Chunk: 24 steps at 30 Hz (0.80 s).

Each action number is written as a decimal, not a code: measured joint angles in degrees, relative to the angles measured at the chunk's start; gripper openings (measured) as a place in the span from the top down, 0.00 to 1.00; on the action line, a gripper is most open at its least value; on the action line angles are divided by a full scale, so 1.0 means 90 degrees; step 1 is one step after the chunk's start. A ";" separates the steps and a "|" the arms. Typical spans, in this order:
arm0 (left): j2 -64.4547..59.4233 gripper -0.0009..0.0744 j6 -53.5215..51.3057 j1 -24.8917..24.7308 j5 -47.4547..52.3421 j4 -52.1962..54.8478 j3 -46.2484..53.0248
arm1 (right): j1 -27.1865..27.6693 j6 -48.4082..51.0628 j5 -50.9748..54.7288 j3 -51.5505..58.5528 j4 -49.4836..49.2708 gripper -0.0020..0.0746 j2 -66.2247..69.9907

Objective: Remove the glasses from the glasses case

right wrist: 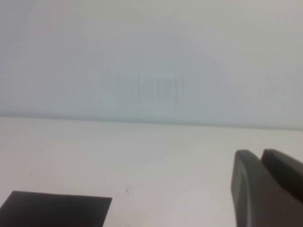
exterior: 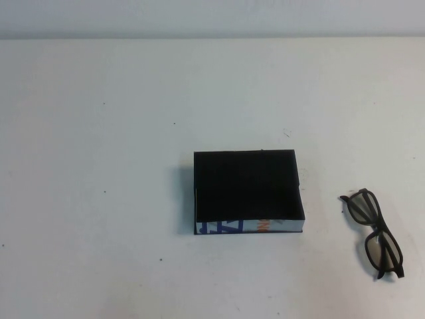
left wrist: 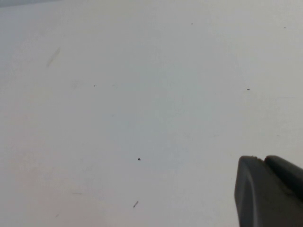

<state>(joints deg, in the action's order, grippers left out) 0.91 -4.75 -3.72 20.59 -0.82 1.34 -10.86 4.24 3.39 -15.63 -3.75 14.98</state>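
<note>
You see the dark thick plastic-framed glasses (exterior: 374, 234) already on the white tabletop (exterior: 99, 199), at three o'clock of the shallow black rectangular glasses case (exterior: 247, 191), well apart. Left end effector (left wrist: 270, 191) and right end effector (right wrist: 267, 189) sit parked; their openness I cannot tell. Nothing remains, I judge.

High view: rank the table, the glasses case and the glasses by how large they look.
1. Table, largest.
2. Glasses case.
3. Glasses, smallest, lying on the table to the case's right.

Neither claw shows in this view.

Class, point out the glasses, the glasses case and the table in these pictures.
glasses (exterior: 376, 233), high view, on the bridge between the lenses.
glasses case (exterior: 247, 186), high view, on its black inside.
table (exterior: 99, 166), high view, on bare white surface.
</note>
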 joint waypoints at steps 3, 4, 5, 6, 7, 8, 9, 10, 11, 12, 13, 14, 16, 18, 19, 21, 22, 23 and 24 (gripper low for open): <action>0.0000 0.99 0.0000 0.0000 0.0000 0.0000 0.0000 | 0.0009 0.0000 -0.0251 0.0686 -0.0038 0.98 -0.0275; 0.0000 0.99 0.0000 0.0000 0.0000 0.0000 0.0000 | 0.0027 -0.0064 -0.0239 0.0929 -0.0047 0.99 -0.0383; 0.0000 0.99 0.0000 0.0000 0.0000 0.0000 0.0000 | 0.0056 -0.0173 -0.0151 0.1151 -0.0047 0.99 -0.0549; 0.0000 0.99 0.0000 0.0000 0.0000 0.0000 0.0000 | 0.0115 -0.0292 0.0018 0.1345 -0.0051 0.99 -0.0766; 0.0000 0.99 0.0000 0.0000 0.0000 0.0000 0.0000 | 0.0204 -0.0392 0.0201 0.1503 -0.0051 0.99 -0.1001; 0.0000 0.99 0.0000 0.0000 0.0000 0.0000 0.0000 | 0.0288 -0.0471 0.0346 0.1612 -0.0051 0.99 -0.1180; 0.0000 0.99 0.0000 0.0000 0.0000 0.0000 0.0000 | 0.0408 -0.0471 0.0527 0.1727 -0.0051 0.99 -0.1375; 0.0000 0.99 0.0000 0.0000 0.0000 0.0000 0.0000 | 0.0535 -0.0522 0.0672 0.1817 -0.0051 0.99 -0.1536; 0.0000 0.99 0.0000 0.0000 0.0000 0.0000 0.0000 | 0.0634 -0.0537 0.0782 0.1858 -0.0051 0.99 -0.1622; 0.0000 0.99 0.0000 0.0000 0.0000 0.0000 0.0000 | 0.0746 -0.0552 0.0844 0.1886 -0.0051 0.99 -0.1675; 0.0000 0.99 0.0000 0.0000 0.0000 0.0000 0.0000 | 0.0846 -0.0550 0.0889 0.1903 -0.0051 0.99 -0.1707; 0.0000 0.99 0.0000 0.0000 0.0000 0.0000 0.0000 | 0.0919 -0.0555 0.0950 0.1903 -0.0051 0.99 -0.1707; 0.0000 0.99 0.0000 0.0000 0.0000 0.0000 0.0000 | 0.1000 -0.0565 0.1139 0.1911 -0.0051 0.99 -0.1709; 0.0000 0.99 0.0000 0.0000 0.0000 0.0000 0.0000 | 0.1023 -0.0569 0.1325 0.1911 -0.0051 0.99 -0.1709; 0.0000 0.99 0.0000 0.0000 0.0000 0.0000 0.0000 | 0.1022 -0.0569 0.1431 0.1911 -0.0051 0.99 -0.1709; 0.0000 0.99 0.0000 0.0000 0.0000 0.0000 0.0000 | 0.1022 -0.0569 0.1539 0.1911 -0.0051 0.99 -0.1709; 0.0000 0.99 0.0000 0.0000 0.0000 0.0000 0.0000 | 0.1022 -0.0569 0.1567 0.1911 -0.0051 0.99 -0.1709; 0.0000 0.99 0.0000 0.0000 0.0000 0.0000 0.0000 | 0.1022 -0.0569 0.1579 0.1911 -0.0051 0.99 -0.1709; 0.0000 0.99 0.0000 0.0000 0.0000 0.0000 0.0000 | 0.1022 -0.0569 0.1594 0.1911 -0.0051 0.99 -0.1709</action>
<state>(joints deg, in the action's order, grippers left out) 0.91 -4.75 -3.72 20.59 -0.82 1.34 -1.66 -0.88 17.74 1.58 -4.21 -0.40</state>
